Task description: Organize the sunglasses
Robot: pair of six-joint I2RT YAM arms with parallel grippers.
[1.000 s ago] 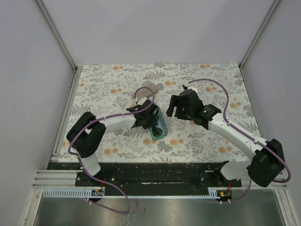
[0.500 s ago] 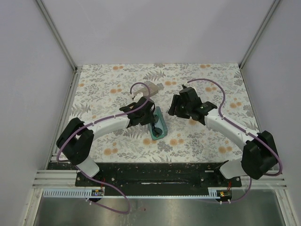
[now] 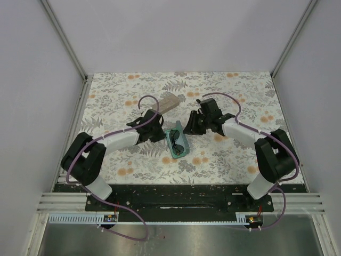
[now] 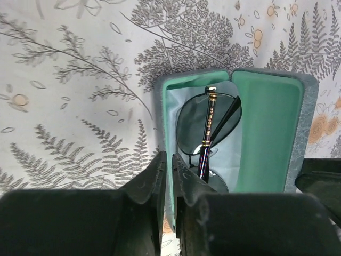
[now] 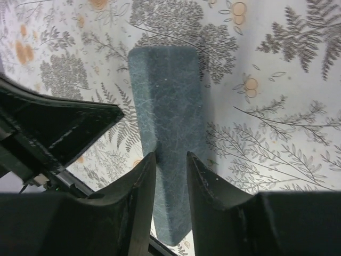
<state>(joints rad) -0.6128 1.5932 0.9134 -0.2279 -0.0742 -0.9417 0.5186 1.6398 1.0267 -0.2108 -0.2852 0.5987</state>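
Sunglasses with thin black frame lie folded inside the open slate-blue oblong case, just ahead of the left fingers, which are clenched on its wall. The right fingers, parted, face its outer side.

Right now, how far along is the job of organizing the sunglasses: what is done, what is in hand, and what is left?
Done: the sunglasses lie folded inside the open case. In hand: the left gripper seems pinched on the case's side wall, and the right gripper, fingers apart, sits at the outer face of the open lid. Left: closing the lid.
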